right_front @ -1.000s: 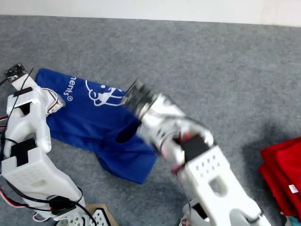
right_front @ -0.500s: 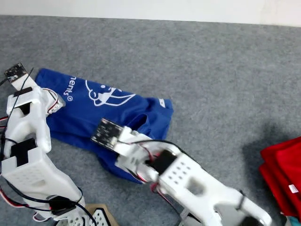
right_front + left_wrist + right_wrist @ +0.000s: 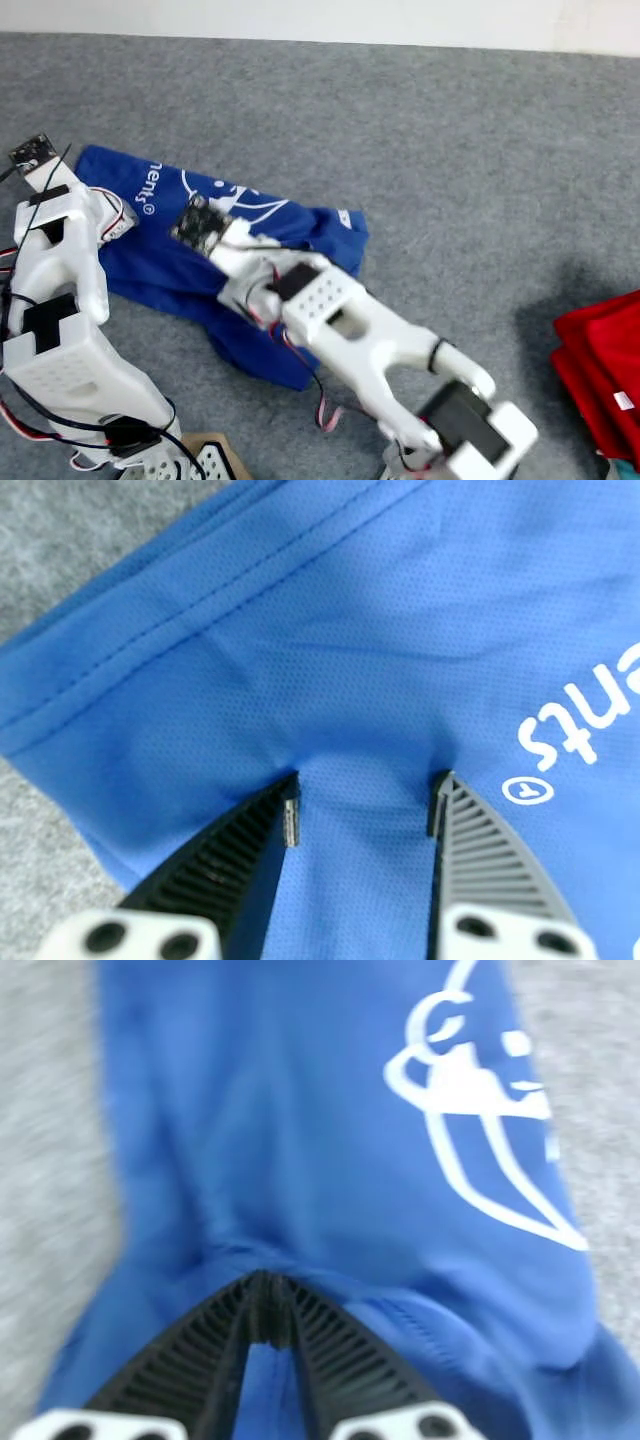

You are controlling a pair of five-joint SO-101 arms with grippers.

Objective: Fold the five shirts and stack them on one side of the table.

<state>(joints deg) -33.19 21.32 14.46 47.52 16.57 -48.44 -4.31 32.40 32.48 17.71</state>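
Grey felt table (image 3: 470,150) bears the blue shirt (image 3: 165,255) at 9 o'clock — limp, light, probably slippery. The right gripper (image 3: 268,1310) pinches a fold, the left gripper (image 3: 365,805) gapes wide; stitched hems look the surest hold.

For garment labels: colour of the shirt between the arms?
Blue shirt, white print; best in right wrist view.

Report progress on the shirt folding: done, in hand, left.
Done: red shirts lie piled at the table's right edge; how many cannot be told. In hand: the blue shirt lies rumpled, with the right pincer shut on a fold of it and the left pincer open, tips pressed into its cloth. Left: finishing this fold and stacking it.
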